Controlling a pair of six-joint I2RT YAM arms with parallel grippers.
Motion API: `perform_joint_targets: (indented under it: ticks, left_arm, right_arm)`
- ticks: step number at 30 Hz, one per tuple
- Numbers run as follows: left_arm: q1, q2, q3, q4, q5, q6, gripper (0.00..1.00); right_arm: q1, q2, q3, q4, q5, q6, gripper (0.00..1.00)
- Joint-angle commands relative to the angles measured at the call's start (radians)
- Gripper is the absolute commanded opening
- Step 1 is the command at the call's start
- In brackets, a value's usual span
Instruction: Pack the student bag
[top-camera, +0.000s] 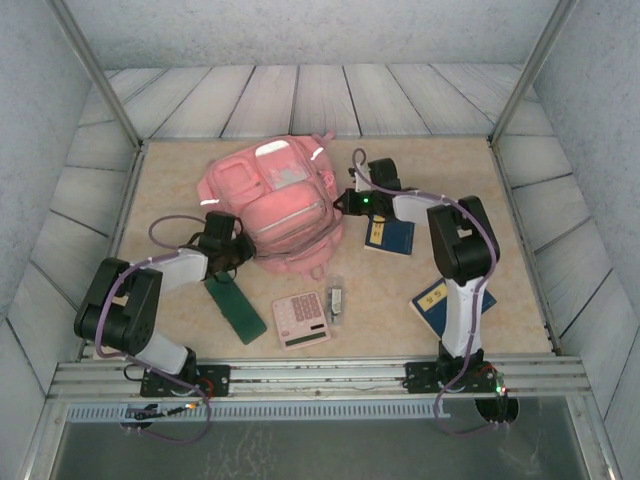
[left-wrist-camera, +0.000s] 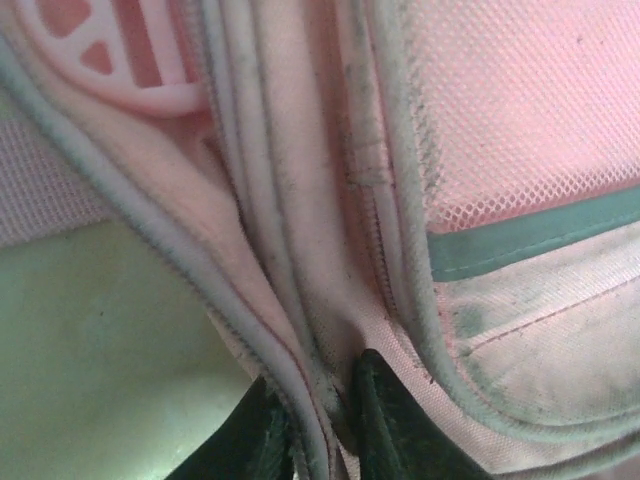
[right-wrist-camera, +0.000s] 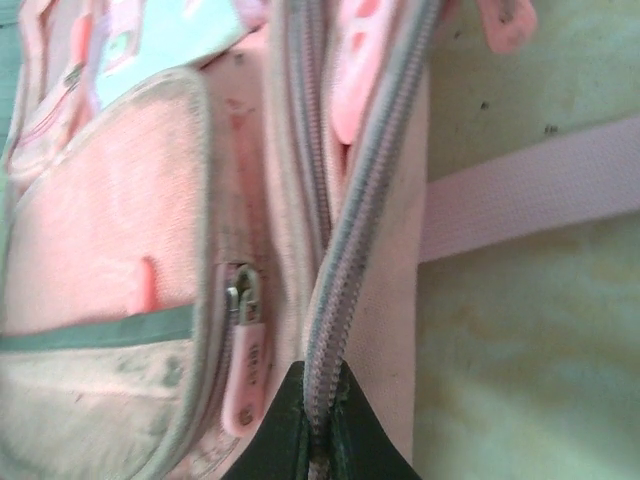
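While both arms grip it from opposite sides, the student bag (top-camera: 272, 205) lies flat at the middle rear of the tabletop (top-camera: 450, 175). The left gripper (left-wrist-camera: 325, 405) is pinched on a narrow fold of piped seam at the bag's near-left edge. The right gripper (right-wrist-camera: 318, 410) is pressed together on the grey zipper tape (right-wrist-camera: 350, 230) at its right side.

Both holds look slight. If the arms pull apart, the thin fold could slide out of the left jaws. The limp, unweighted bag could also drag across the tabletop onto the blue booklet (top-camera: 389, 236) just beside it instead of opening. The flat webbing strap (right-wrist-camera: 520, 195) trailing nearby could snag.

The shell is soft pink woven cloth, scuffed and grimy along its pale corded piping. It has an open mesh panel (left-wrist-camera: 520, 110) above a smooth green band (left-wrist-camera: 530, 240). A small metal slider carries a rubbery pink pull tab (right-wrist-camera: 245, 360). A pink calculator (top-camera: 301, 319) and a flat green case (top-camera: 236, 308) wait near the front, unpacked.
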Motion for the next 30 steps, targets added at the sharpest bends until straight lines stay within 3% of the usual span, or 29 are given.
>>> perform_joint_targets:
  ticks: [1,8,14,19,24,27,30]
  left_arm:
    - [0.000,0.013,0.066,-0.042,-0.022,0.049,0.13]
    - [0.048,0.112,0.239,-0.111,0.001,0.190,0.08]
    - [0.090,0.236,0.407,-0.165,0.020,0.304,0.07]
    - [0.110,0.335,0.527,-0.213,0.044,0.384,0.07]
    - [0.132,0.397,0.604,-0.224,0.049,0.431,0.07]
    - [0.146,0.414,0.642,-0.232,0.042,0.463,0.08]
    - [0.165,0.416,0.675,-0.265,0.043,0.482,0.18]
  right_arm:
    - [0.022,-0.168,-0.044,-0.033,-0.067,-0.060,0.02]
    - [0.089,-0.356,-0.143,-0.146,-0.089,-0.098,0.01]
    - [0.174,-0.485,-0.267,-0.073,-0.060,0.019,0.03]
    - [0.229,-0.497,-0.360,0.004,0.005,0.136,0.08]
    - [0.249,-0.449,-0.398,0.009,-0.019,0.200,0.11]
    - [0.250,-0.458,-0.383,-0.062,-0.002,0.161,0.24]
    - [0.248,-0.481,-0.329,-0.218,0.069,0.068,0.50]
